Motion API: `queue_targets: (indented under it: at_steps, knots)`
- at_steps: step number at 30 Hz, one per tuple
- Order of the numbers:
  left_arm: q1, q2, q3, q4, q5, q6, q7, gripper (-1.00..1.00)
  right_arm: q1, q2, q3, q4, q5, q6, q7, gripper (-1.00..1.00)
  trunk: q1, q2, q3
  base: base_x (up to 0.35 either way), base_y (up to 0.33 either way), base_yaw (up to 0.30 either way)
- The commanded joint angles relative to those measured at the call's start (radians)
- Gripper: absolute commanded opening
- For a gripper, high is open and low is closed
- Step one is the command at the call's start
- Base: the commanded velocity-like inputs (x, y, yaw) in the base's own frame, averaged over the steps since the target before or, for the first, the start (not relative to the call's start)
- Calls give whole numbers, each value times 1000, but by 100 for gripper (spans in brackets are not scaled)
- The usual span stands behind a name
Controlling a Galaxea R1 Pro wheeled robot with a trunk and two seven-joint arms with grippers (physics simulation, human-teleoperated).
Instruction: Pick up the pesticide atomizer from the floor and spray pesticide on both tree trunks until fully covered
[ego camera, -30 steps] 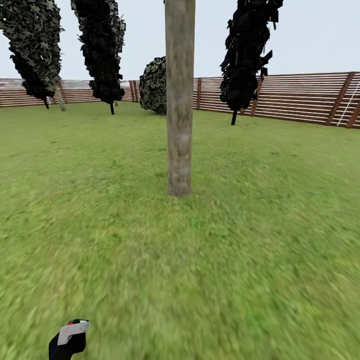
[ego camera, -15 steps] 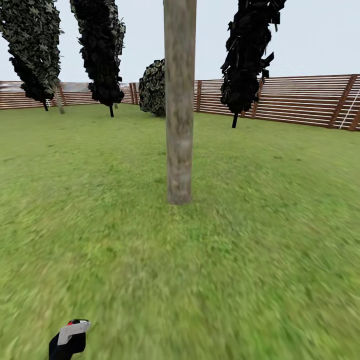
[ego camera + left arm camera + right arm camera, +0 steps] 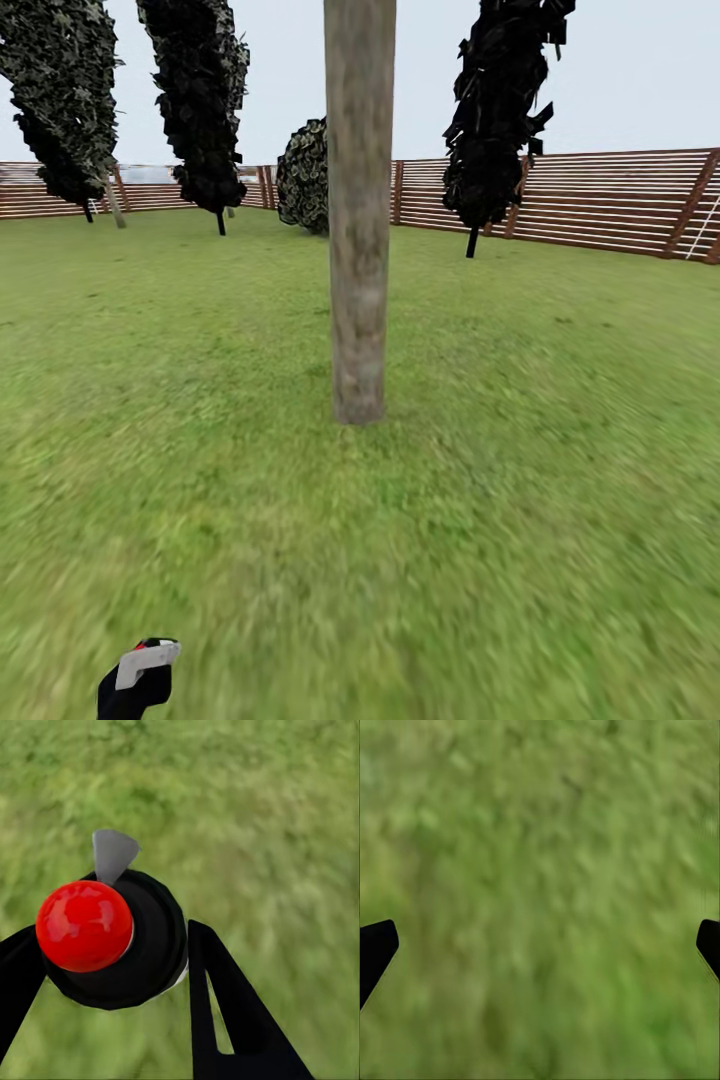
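Slowly the robot rolled closer, so the thick pale grey-brown tree trunk (image 3: 359, 210) looked a bit bigger than a moment before. Its left end effector (image 3: 112, 967) held the black pesticide atomizer with the shiny red round top (image 3: 85, 925) tight between two black fingers (image 3: 225, 1012). The right end effector (image 3: 540, 945) was spread wide with nothing in it, above the green grass lawn (image 3: 520, 520). The trunk stood ahead, well apart. Spraying from this far could miss it. A brown slat wooden fence (image 3: 600, 200) ringed the garden.
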State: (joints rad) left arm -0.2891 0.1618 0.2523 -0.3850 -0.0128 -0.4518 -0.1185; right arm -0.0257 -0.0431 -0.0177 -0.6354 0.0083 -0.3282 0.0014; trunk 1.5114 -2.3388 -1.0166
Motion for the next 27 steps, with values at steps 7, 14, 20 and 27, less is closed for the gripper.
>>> queue_targets:
  at_steps: [7, 14, 20, 27]
  knots:
    - [-1, -1, 9, 0, -1, -3, -10, -100, 0, 0, -1, 0, 1, -3, 0, 100, 0, 0, -1, 338, 0, 0]
    - [-1, -1, 9, 0, -1, -3, -10, -100, 0, 0, -1, 0, 1, -3, 0, 100, 0, 0, -1, 338, 0, 0]
    - [-1, -1, 8, 0, -1, -4, -10, -100, 0, 0, -1, -1, 1, -3, 0, 100, 0, 0, -1, 337, 0, 0]
    - [-1, 0, 9, 0, -2, -5, -10, -100, 0, 1, -3, 4, 1, -2, -2, 100, 0, 0, -1, 269, -1, 0]
